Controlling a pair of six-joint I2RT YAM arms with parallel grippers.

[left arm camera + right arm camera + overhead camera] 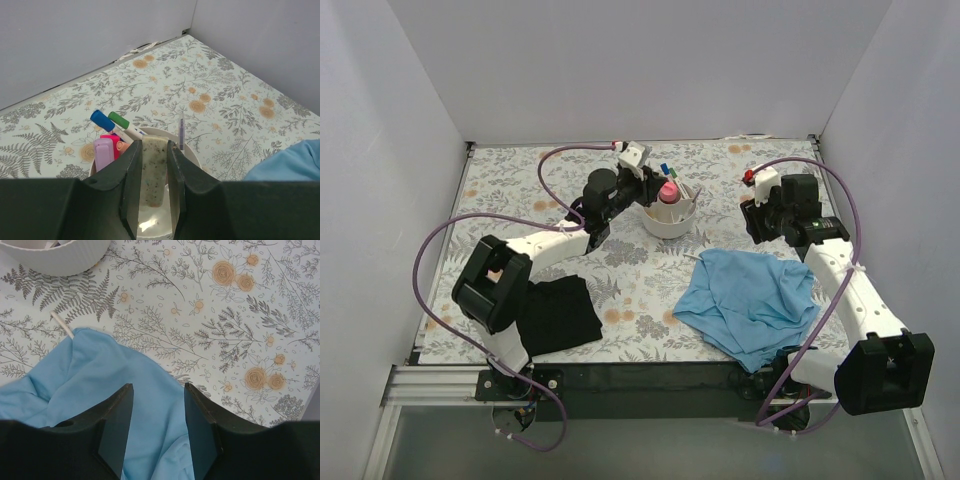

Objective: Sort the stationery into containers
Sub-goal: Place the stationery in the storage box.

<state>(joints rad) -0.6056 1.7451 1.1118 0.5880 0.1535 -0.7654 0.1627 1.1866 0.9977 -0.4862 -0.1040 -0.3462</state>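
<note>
The white round organiser [670,228] is sitting upright on the surface, toward the far middle, and its ribbed outer wall [60,260] is showing at the top edge of the right wrist view. Inside it, a blue-capped marker [102,120] and a green-capped marker [119,120] are leaning side by side with their caps up. A pink highlighter [114,142] and a lilac highlighter [103,152] are standing just in front of them. A thin purple pen [181,131] is standing upright near the rim. A pale speckled eraser block [152,172] is hanging upright over the organiser, pinched on both sides by the left gripper [154,150].
</note>
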